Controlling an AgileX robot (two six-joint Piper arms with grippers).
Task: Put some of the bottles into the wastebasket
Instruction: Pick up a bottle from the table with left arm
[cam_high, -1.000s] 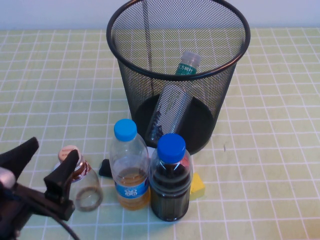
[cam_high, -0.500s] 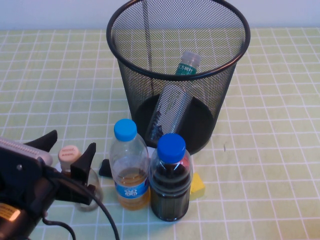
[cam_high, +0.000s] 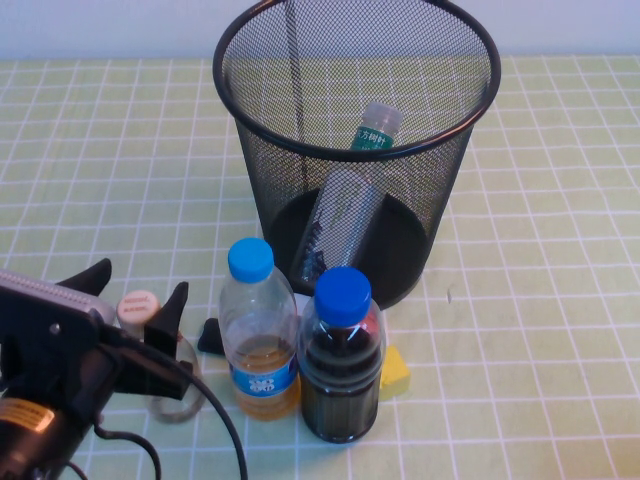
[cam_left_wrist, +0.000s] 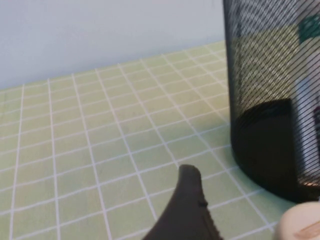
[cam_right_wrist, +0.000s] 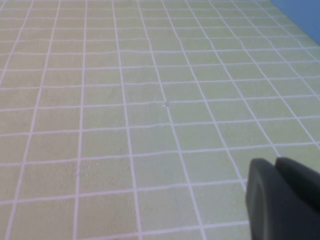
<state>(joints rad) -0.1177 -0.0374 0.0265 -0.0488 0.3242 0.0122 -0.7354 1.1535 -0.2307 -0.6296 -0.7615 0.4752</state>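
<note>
The left end effector (cam_high: 138, 300) was at the near left corner of the tabletop (cam_high: 540, 300), its two dark fingers spread apart on either side of the pale pinkish cap of the squat bottle (cam_high: 150, 340). One finger (cam_high: 172, 312) stood just beside the cap on the side toward the other bottles; the other stood to the left of the cap, pointing toward the far edge. Whether either finger touched the bottle could not be told. In the left wrist view one finger (cam_left_wrist: 186, 210) rose in front, with the cap at the lower corner and the mesh wall of the wastebasket (cam_left_wrist: 272, 90) beyond.

The squat bottle stood upright near the front edge, left of the light-blue-capped bottle (cam_high: 258, 335) holding amber liquid. Touching or just beside that one stood the blue-capped bottle (cam_high: 342, 360) of dark liquid. A yellow block (cam_high: 395, 372) and a small black piece (cam_high: 210, 336) lay just behind these bottles.

The wastebasket (cam_high: 355, 150) stood behind them, toward the far edge and about midway between the left and right edges. Inside it the green-labelled bottle (cam_high: 350, 200) leaned tilted, its white cap up against the mesh wall.

The right end effector (cam_right_wrist: 282, 205) showed only in its own wrist view, as a dark shape above bare checked tabletop; whether it was open or closed I cannot tell.
</note>
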